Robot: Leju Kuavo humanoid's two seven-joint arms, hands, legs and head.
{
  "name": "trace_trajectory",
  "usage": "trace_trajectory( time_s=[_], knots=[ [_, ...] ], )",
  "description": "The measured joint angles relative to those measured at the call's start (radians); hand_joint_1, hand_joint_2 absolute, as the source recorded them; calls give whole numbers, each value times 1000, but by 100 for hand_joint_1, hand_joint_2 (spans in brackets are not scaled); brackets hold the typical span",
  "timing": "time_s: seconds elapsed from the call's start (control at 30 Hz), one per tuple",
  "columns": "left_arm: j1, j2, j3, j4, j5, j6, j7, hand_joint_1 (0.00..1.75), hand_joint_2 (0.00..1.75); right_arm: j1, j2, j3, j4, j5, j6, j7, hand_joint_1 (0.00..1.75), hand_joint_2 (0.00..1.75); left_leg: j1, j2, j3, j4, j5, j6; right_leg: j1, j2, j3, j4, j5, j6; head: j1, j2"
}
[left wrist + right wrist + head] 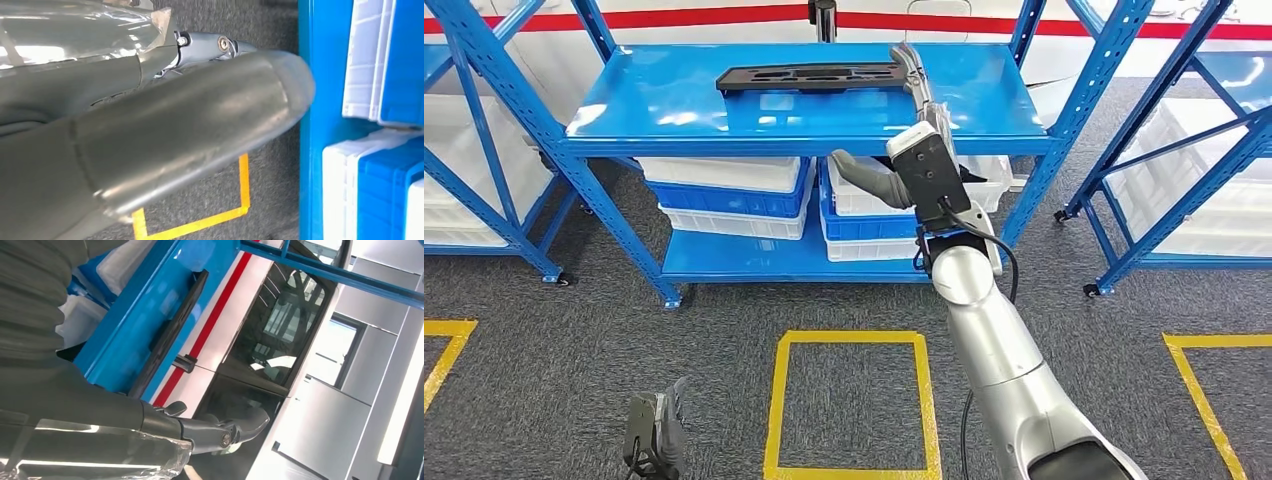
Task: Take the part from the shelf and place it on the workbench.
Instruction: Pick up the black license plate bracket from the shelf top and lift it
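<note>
A flat black part (812,75) lies toward the back of the blue shelf's top board (674,115). My right hand (922,112) is raised at the shelf's front right. Its fingers stretch over the board beside the part's right end, and its thumb (867,178) hangs apart below the shelf edge. Nothing is held in it. In the right wrist view the part (172,332) lies on the board beyond my spread fingers (215,432). My left hand (656,432) hangs low by the floor, holding nothing, and shows close up in the left wrist view (175,125).
White and blue bins (724,195) are stacked on the lower board. More blue shelves stand at the left (484,150) and right (1184,170). A yellow taped square (849,400) marks the grey carpet in front of me.
</note>
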Motion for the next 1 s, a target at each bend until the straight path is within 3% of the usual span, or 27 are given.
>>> trace_trajectory(
  time_s=[0.07,0.13,0.17,0.23,0.27,0.33,0.4,0.47,0.5,0.57,0.63,0.67,0.7,0.73,0.8,0.87,0.93,1.0],
  knots=[
    [0,2,1,0,10,4,0,0,0,-5,-2,0,9,-8,0,-7,0,175,1,6,1,-4,1,1,-6,-10,-70,124,-36,1,1,0],
    [1,2,2,0,18,7,0,0,0,-5,-5,-1,21,-12,0,-13,0,175,5,10,1,-3,-4,-4,-16,-15,-120,195,-39,15,0,0],
    [1,2,3,0,23,8,1,0,0,-5,-6,-1,26,-14,0,-15,0,175,8,11,3,-2,-7,-10,-22,-19,-117,175,-18,28,0,0],
    [0,3,7,0,34,9,0,0,0,-7,-8,-1,34,-18,-1,-20,0,175,17,13,6,10,-21,-29,-35,-33,-72,58,41,58,1,0],
    [0,4,10,0,39,10,0,0,0,-8,-8,0,38,-19,-2,-23,0,175,18,14,3,21,-30,-40,-37,-39,-48,3,58,65,5,0],
    [-1,6,14,-1,48,13,-3,0,0,-11,-7,-1,47,-21,-3,-29,0,175,17,15,-6,36,-43,-57,-35,-42,-30,-38,59,53,7,0],
    [-1,7,17,-2,57,16,-6,0,0,-12,-6,-2,54,-23,-4,-32,0,175,19,18,-8,38,-48,-64,-32,-32,-30,-36,53,30,3,0],
    [-3,7,18,-2,65,20,-11,0,0,-15,-5,-2,60,-25,-4,-37,0,175,25,16,-17,67,-63,-69,-31,-25,-22,-36,47,17,-1,0],
    [-4,6,18,-2,69,21,-14,0,0,-18,-3,-2,62,-25,-4,-40,0,175,27,13,-38,108,-79,-71,-31,-22,-15,-37,43,10,-3,0],
    [-5,6,22,-2,77,26,-20,0,0,-21,-1,-2,68,-25,-4,-45,0,175,27,7,-118,235,-114,-73,-25,-17,-5,-37,35,-2,-6,0],
    [-2,5,29,-3,87,32,-26,0,0,-19,1,-2,76,-26,-5,-48,0,175,25,4,-195,321,-111,-69,-17,-10,4,-37,26,-13,-7,0],
    [0,4,33,-6,90,33,-28,0,0,-17,1,-2,80,-27,-6,-49,0,175,23,3,-211,313,-83,-62,-14,-7,11,-37,22,-18,-7,0],
    [2,4,36,-10,92,34,-29,0,0,-16,1,-2,82,-27,-6,-50,0,175,20,2,-208,271,-40,-53,-10,-3,18,-38,17,-20,-7,0],
    [3,3,39,-16,94,34,-29,0,0,-16,1,-2,84,-27,-7,-51,0,175,14,-1,-190,204,8,-40,-8,0,25,-39,12,-22,-7,0],
    [3,2,43,-28,101,33,-30,0,0,-16,1,-2,87,-27,-8,-53,0,175,2,-7,-148,96,57,-14,-6,4,35,-44,4,-19,-5,0],
    [4,-2,44,-39,108,31,-31,0,0,-14,-1,-3,89,-27,-10,-56,0,175,-9,-8,-127,54,53,2,-6,6,44,-51,7,-6,-7,0],
    [5,-7,46,-47,112,27,-32,0,0,-11,-4,-7,90,-27,-12,-60,0,175,-12,-8,-105,26,51,8,-5,2,50,-49,12,10,-11,0],
    [5,-11,48,-51,114,23,-32,0,0,-12,-7,-10,90,-27,-15,-63,0,175,-9,-7,-78,7,52,12,-3,-7,36,-12,-6,12,-10,0]
  ],
)
